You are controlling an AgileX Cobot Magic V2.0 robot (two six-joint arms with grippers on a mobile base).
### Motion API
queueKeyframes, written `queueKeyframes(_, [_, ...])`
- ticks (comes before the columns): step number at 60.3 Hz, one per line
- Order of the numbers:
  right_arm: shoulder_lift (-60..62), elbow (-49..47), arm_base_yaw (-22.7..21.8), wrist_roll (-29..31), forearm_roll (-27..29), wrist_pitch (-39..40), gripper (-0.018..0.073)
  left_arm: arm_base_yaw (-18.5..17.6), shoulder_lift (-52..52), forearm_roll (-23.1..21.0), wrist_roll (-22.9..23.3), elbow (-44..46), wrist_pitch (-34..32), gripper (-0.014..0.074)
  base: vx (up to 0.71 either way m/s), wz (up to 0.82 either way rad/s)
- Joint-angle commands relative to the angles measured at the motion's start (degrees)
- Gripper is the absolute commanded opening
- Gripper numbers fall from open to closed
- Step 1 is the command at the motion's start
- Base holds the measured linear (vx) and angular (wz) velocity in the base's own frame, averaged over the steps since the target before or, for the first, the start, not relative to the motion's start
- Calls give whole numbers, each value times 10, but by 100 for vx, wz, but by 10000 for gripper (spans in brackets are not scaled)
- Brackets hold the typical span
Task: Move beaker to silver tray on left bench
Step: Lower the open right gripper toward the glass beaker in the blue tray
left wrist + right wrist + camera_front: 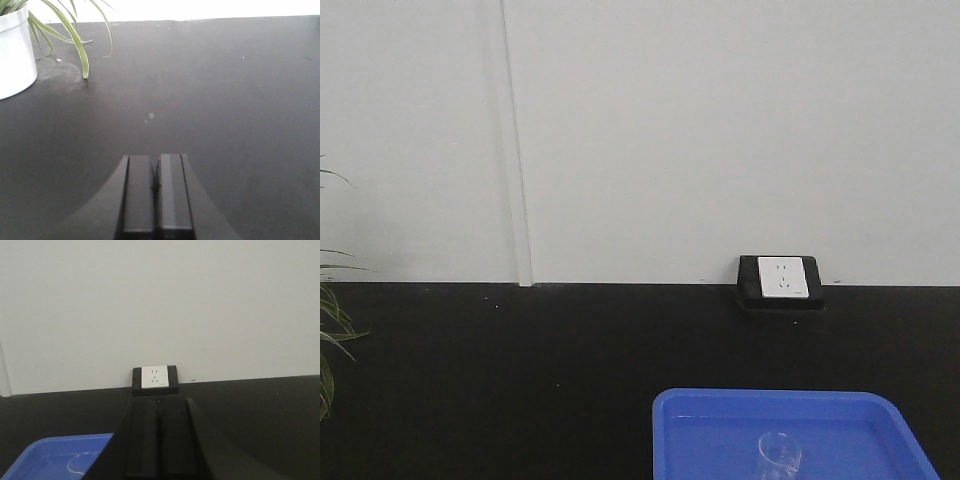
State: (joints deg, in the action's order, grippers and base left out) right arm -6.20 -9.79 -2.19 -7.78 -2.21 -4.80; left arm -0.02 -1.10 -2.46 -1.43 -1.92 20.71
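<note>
- The beaker (pixel 779 455), clear glass and upright, stands inside the blue tray (pixel 710 425). From the right gripper (pixel 159 405) it sits low and off to the left. The wrist view shows only a faint glass outline there.
- The right gripper has its jaws pressed together and nothing between them.
- The step in hand looks like the reach. To do it well, the jaws should part before the descent. The gripper should then swing down and left, straddle the beaker's wall at mid-height and close gently, since smooth glass slips. The lift should go straight up over the tray's rim.
- The blue tray shows nothing besides the beaker. The beaker looks empty, though a clear liquid would be hard to tell.
- The left gripper (pixel 156 161) is also closed and empty above the black bench (pixel 225 100). A white plant pot (pixel 15 50) stands ahead and to its left.
- The silver tray appears in no view.
- A wall socket (pixel 154 377) lies straight ahead of the right gripper.
</note>
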Motion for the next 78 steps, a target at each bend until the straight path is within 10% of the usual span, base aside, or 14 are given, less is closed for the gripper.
queueKeyframes(1, [-57,-49,-2,5,-4,29,-9,-2,-4,-4,0,-11,-45,1,0,0])
queueKeyframes(40, [-330,-57,-2,2,0,205,71,-2,-4,-4,0,-11,-45,1,0,0])
queueKeyframes(78, [-543,-57,-2,2,-4,375,521,-2,-4,-4,0,-11,-45,1,0,0])
